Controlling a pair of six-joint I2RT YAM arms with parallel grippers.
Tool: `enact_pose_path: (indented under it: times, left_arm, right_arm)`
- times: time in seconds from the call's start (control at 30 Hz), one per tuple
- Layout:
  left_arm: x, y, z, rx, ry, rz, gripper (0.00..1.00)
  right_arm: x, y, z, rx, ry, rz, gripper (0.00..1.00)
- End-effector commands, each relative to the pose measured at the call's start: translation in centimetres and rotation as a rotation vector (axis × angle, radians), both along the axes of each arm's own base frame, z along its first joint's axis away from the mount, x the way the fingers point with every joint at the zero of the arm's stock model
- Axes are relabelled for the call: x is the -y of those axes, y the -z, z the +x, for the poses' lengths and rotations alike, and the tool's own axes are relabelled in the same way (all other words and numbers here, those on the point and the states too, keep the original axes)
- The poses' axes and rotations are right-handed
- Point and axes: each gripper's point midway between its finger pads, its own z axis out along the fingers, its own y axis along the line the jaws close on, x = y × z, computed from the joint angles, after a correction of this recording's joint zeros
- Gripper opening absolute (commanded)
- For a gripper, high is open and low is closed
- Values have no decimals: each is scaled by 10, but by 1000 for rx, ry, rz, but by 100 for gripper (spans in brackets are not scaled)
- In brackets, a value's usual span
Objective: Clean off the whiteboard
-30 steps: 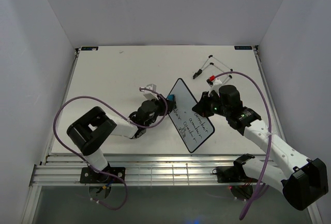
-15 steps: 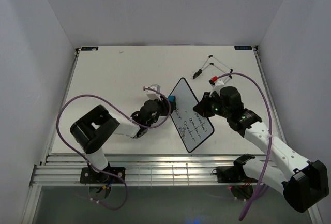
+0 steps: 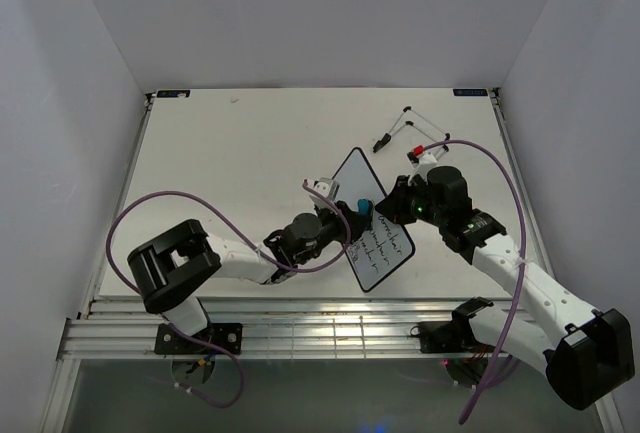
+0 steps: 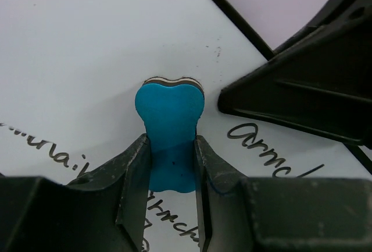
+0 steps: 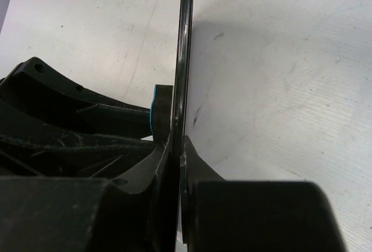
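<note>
The left gripper point(image 4: 171, 142) reaches in from the left. Its two black jaws are closed most of the way and pinch a small blue foam eraser point(image 4: 168, 112) between them. The end of the eraser is against the small white board with the thin black frame point(image 3: 383, 250), in a bare spot just above the black handwriting. The whiteboard sits in the middle of the flat white table point(image 3: 220, 153), between the two arms. I cannot tell if its bottom edge touches the table. The right gripper point(image 3: 400, 199) has its jaws shut tight on the board's right edge, one on each face. Behind it, near the far right of the table, lies a thin black wire stand point(image 3: 408, 125).
</note>
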Motion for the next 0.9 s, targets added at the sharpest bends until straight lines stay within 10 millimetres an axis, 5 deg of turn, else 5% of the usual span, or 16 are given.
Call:
enact_pose_path:
  times: [0.0, 0.3, 0.67, 0.87]
  left_arm:
    - [32, -2, -65, -5, 298, -9, 0]
    - [-40, 83, 6, -245, -62, 109, 0]
    - [-87, 127, 37, -367, -242, 130, 0]
    - [-91, 145, 45, -412, -262, 142, 0]
  right_arm:
    - [-56, -32, -50, 44, -388, 179, 8]
    - [-60, -57, -65, 53, -448, 252, 8]
    - [-58, -73, -66, 84, -439, 268, 8]
    - [-60, -84, -75, 73, -477, 305, 8]
